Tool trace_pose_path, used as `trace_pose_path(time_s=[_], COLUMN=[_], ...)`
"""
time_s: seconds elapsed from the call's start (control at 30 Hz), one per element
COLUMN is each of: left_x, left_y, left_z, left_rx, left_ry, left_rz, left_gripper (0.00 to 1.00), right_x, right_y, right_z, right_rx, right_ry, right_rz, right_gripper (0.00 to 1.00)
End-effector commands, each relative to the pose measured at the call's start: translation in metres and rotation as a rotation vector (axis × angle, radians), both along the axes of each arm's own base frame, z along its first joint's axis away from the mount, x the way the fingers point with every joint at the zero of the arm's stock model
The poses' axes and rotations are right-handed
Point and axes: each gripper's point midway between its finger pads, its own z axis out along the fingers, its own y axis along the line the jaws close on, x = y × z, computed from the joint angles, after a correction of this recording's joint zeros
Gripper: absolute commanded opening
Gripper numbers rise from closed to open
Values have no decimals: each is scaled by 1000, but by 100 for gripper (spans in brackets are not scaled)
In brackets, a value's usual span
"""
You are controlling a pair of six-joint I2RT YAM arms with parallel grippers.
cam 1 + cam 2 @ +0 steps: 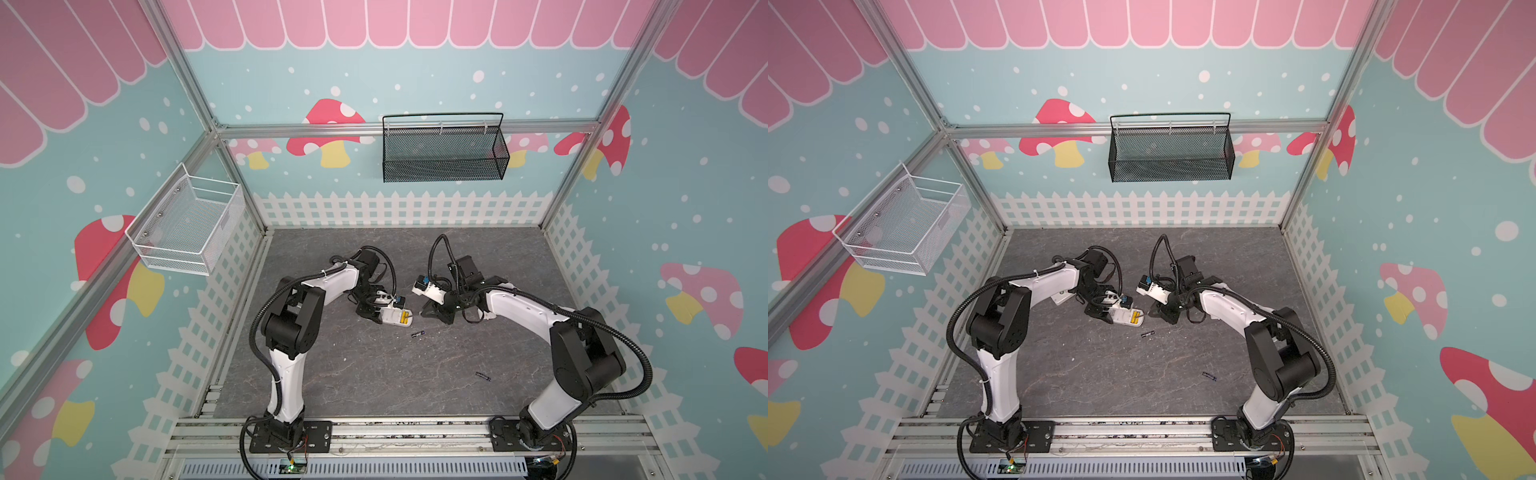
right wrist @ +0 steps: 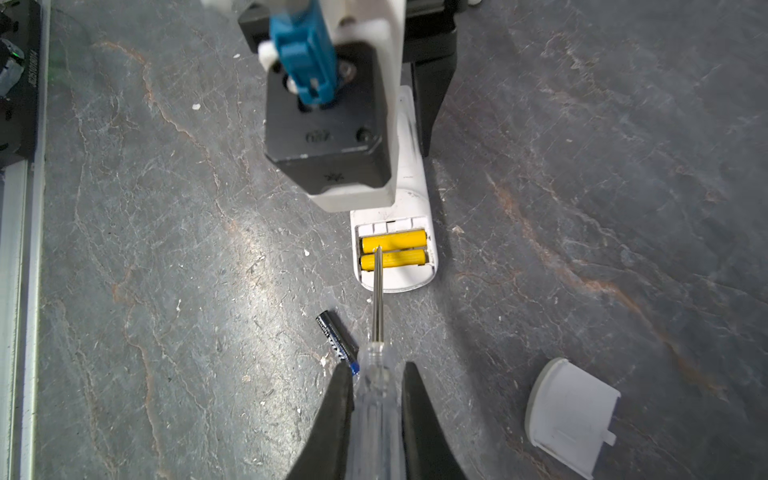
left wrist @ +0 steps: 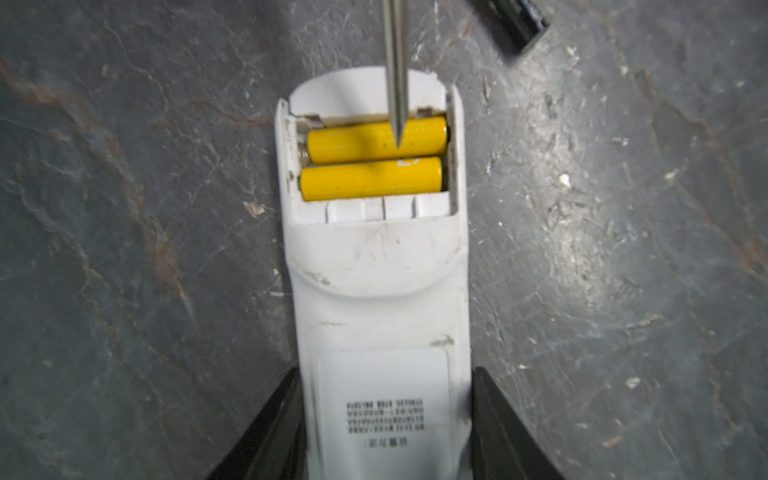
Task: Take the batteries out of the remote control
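The white remote control [image 3: 378, 291] lies back up on the grey table, its battery bay uncovered. My left gripper [image 3: 386, 372] is shut on its labelled end. Two yellow batteries [image 3: 370, 178] [image 2: 394, 241] lie side by side in the bay. My right gripper [image 2: 378, 365] is shut on a clear-handled screwdriver [image 2: 376, 415]. The screwdriver's steel shaft [image 3: 394, 62] points into the bay, its tip close to the groove between the yellow pair. One dark battery [image 2: 336, 343] [image 1: 418, 333] lies loose beside the remote. Another dark battery [image 1: 483, 376] lies nearer the front right.
A white battery cover [image 2: 571, 415] lies on the table beside my right gripper. A black mesh basket [image 1: 444, 153] hangs on the back wall and a white wire basket [image 1: 187, 224] on the left wall. Aluminium rails [image 1: 415, 432] carry both arm bases at the front.
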Motion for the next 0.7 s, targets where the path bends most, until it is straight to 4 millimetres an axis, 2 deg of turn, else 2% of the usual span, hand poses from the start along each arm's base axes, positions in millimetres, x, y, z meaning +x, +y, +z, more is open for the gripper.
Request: trace_pose_path(time_s=[0.0,0.67], left_x=[-11,-10], left_y=[6,8], left_z=[-5,-3], left_rx=[43,52], left_ry=[4,-9], left_rz=[-43,-48], left_gripper=[46,43], right_x=[-9,-19], right_y=[-1,4], right_z=[-5,-8], right_rx=[-22,-14], right_ry=[14,42], right_rz=[43,91], right_gripper=[0,0])
